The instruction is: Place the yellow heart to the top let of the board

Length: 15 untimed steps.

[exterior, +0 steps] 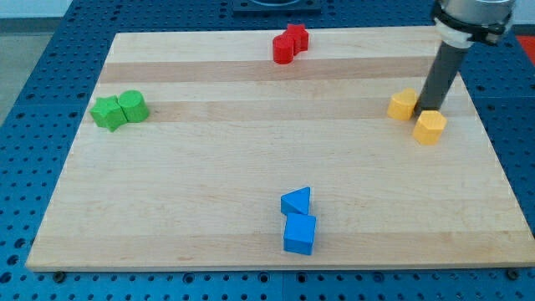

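Two yellow blocks lie at the view's right. One yellow block [402, 104] is the left one, the other yellow block [430, 127] sits lower and to its right; which is the heart I cannot tell for sure. My tip [426, 109] stands between them, touching or nearly touching both. The dark rod rises from there toward the view's top right. The wooden board [251, 159] fills most of the view.
Two red blocks [290, 43] sit together at the top centre. A green star and a green round block [119, 109] sit together at the left. A blue triangle [297, 201] and a blue cube [299, 234] sit at the bottom centre.
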Tool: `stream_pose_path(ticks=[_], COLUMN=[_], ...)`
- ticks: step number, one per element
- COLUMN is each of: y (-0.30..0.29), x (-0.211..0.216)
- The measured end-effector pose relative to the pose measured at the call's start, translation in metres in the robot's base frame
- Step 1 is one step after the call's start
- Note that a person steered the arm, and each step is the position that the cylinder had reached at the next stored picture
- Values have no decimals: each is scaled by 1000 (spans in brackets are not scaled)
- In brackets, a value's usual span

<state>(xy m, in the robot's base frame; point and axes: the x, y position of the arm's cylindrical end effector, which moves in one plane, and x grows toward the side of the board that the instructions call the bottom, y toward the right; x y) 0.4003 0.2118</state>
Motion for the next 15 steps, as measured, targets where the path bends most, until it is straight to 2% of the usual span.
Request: stream_pose_path(ticks=[2,4,6,10,12,15], y=[-17,-62,-75,-167,-192,-269], x=[-16,-19,-41,-45,-68,-69])
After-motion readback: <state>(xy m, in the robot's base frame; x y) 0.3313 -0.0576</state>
